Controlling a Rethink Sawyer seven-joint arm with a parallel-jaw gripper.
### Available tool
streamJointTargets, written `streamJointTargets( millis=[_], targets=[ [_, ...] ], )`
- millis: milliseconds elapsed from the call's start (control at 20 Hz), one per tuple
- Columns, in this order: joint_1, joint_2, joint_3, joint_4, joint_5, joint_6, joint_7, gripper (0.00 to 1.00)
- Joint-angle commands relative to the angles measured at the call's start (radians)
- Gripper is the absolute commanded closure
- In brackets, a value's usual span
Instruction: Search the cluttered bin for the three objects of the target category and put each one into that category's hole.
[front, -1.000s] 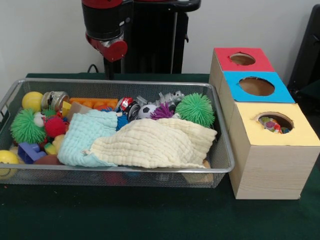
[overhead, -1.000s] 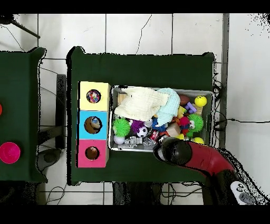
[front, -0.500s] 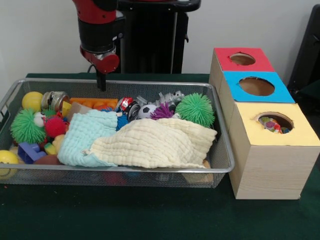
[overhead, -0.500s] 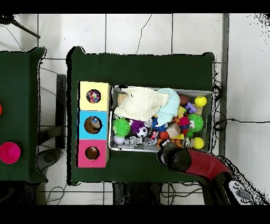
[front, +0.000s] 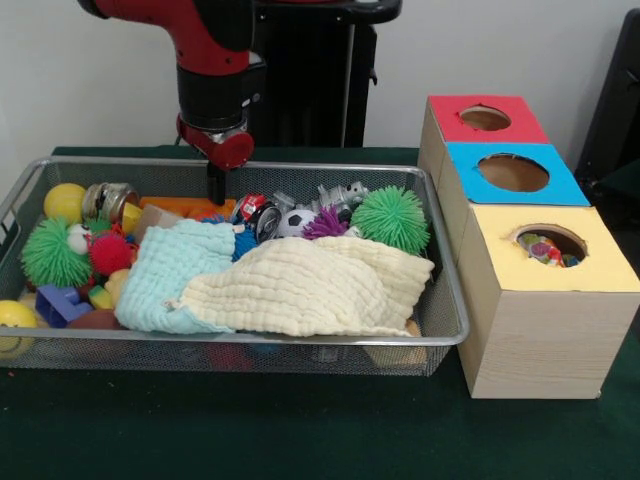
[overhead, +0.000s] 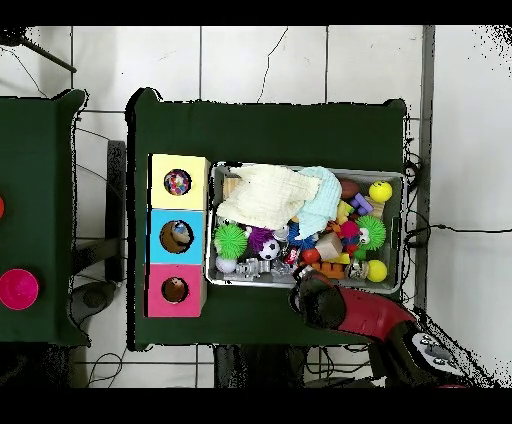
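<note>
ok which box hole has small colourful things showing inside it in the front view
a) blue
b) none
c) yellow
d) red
c: in the front view the yellow box's hole shows small multicoloured items, while the blue box's hole and the red box's hole show only plain interior.

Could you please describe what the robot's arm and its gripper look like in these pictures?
The glossy red and black robot arm is built of thick rounded segments: a red upper link, a black cylindrical wrist section, then a red rounded cap. Below the cap hangs a slim dark gripper, narrow and stick-like. From overhead the arm shows as a red tube with a black end. No markings are legible.
</note>
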Motion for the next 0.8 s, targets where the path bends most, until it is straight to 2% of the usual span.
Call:
streamJointTargets(
  millis=[50,350,650,700,800],
  targets=[
    [0.030,0.139,-0.025,0.000,-0.001,-0.109,0.105,1.00],
    [0.003,0.192,-0.020,-0.031,-0.001,-0.131,0.079,1.00],
    [-0.003,0.205,-0.032,-0.032,0.010,-0.160,0.098,1.00],
    [-0.003,0.207,-0.033,-0.031,0.010,-0.171,0.102,0.00],
    [0.000,0.210,-0.039,-0.032,0.016,-0.185,0.110,0.00]
  ],
)
